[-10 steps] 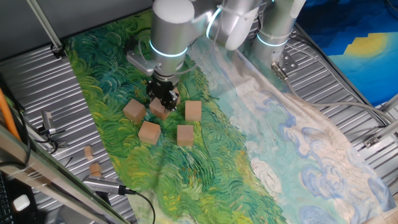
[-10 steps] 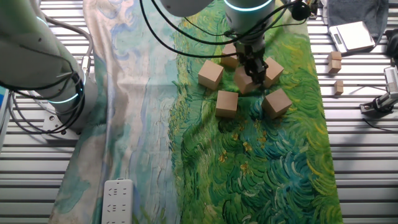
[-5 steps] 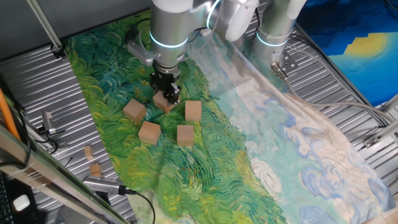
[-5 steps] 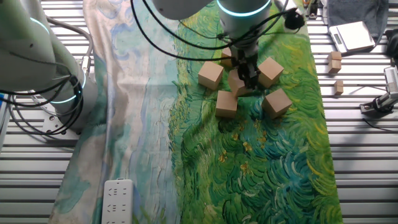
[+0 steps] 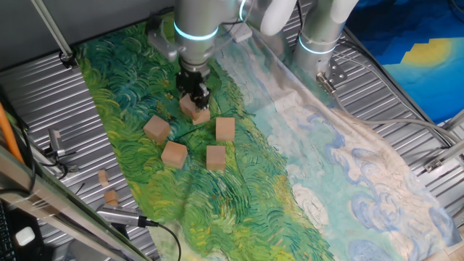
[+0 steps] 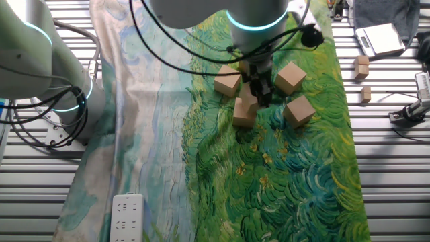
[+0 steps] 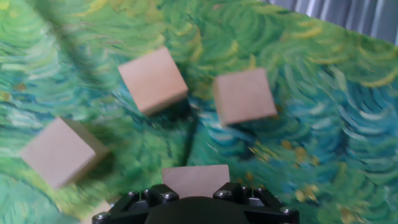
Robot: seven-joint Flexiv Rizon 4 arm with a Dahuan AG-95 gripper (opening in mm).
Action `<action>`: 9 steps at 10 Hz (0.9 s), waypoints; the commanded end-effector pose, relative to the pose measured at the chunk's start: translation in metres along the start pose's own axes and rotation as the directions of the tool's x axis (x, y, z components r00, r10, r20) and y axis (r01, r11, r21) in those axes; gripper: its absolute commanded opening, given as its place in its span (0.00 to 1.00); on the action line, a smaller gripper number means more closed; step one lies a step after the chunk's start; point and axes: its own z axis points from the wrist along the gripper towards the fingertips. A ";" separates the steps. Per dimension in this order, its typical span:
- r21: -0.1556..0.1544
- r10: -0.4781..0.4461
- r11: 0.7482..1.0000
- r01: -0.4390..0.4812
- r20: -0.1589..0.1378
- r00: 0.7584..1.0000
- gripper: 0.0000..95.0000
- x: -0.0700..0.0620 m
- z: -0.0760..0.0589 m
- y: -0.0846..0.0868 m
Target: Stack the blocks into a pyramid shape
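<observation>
My gripper [image 5: 194, 98] is shut on one light-brown wooden block [image 5: 197, 111] and holds it above the green painted cloth. Several other blocks lie loose on the cloth below and in front of it: one at the left [image 5: 156, 129], one nearer [image 5: 174, 154], one at the front [image 5: 215, 156] and one at the right [image 5: 225, 128]. In the other fixed view my gripper [image 6: 259, 91] holds the block [image 6: 247, 101] over another block [image 6: 243, 115]. In the hand view the held block [image 7: 196, 179] sits between the jaws of my gripper [image 7: 196, 191], with three blocks below.
Two small tan wooden bits [image 5: 103, 177] lie on the ribbed metal table left of the cloth. A power strip [image 6: 126, 212] lies near the cloth's pale end. My own arm's base [image 6: 60, 101] stands beside the cloth. Cables and a clamp [image 6: 410, 111] lie at the table edge.
My gripper has moved a little sideways with the block in it and is still over the cluster of loose blocks. The other blocks have not moved.
</observation>
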 end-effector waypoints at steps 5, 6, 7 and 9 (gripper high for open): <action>0.000 0.068 0.998 -0.068 -0.003 0.998 0.00 0.012 -0.002 -0.006; 0.000 0.078 0.997 -0.078 -0.002 0.997 0.00 0.013 -0.002 -0.007; -0.002 0.098 0.995 -0.098 0.001 0.995 0.00 0.015 -0.001 -0.009; -0.005 0.122 0.992 -0.122 0.005 0.992 0.00 0.016 0.003 -0.010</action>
